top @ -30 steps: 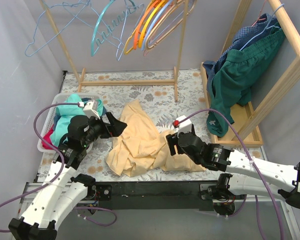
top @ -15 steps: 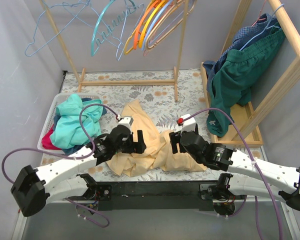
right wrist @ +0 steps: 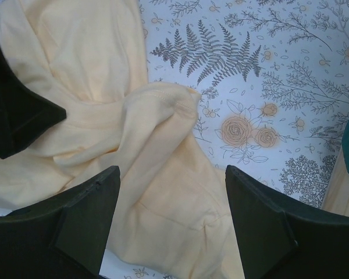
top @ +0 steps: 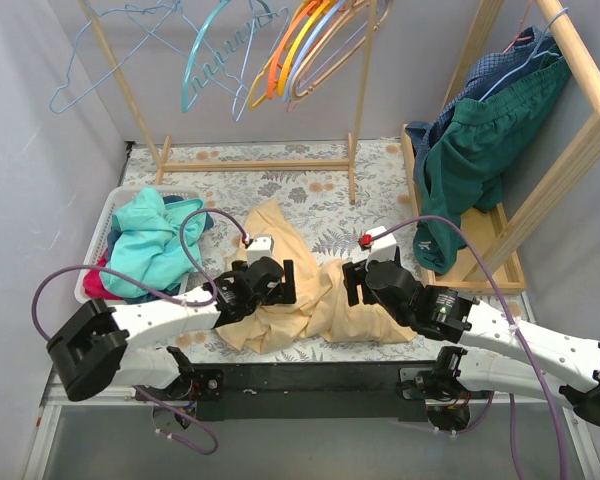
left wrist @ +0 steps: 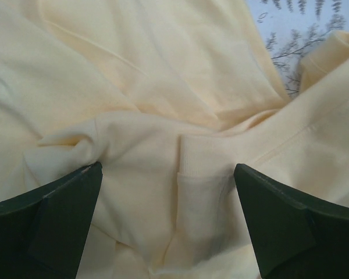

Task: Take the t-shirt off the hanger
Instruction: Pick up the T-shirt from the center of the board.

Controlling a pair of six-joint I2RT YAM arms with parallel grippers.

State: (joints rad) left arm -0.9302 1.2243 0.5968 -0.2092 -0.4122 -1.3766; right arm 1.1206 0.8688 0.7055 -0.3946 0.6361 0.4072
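The pale yellow t-shirt (top: 276,236) lies crumpled on the flowered table cloth, and no hanger shows in its folds. My left gripper (top: 278,283) is low over the shirt's near-left part, open. In the left wrist view its fingers (left wrist: 167,168) straddle a ribbed fold of the shirt (left wrist: 163,87) without pinching it. My right gripper (top: 352,283) is open over the shirt's right edge. In the right wrist view a flap of the shirt (right wrist: 157,133) lies between its fingers (right wrist: 172,170). A left finger (right wrist: 17,110) shows at the left edge there.
A white basket (top: 104,222) with teal and red clothes (top: 145,240) sits at the left. Several empty coloured hangers (top: 280,50) hang on the wooden rack at the back. A second rack at the right carries green (top: 480,150) and blue garments.
My left arm has swung from beside the basket rightward and down over the yellow t-shirt. The right gripper has crept slightly forward. Both grippers stay open.
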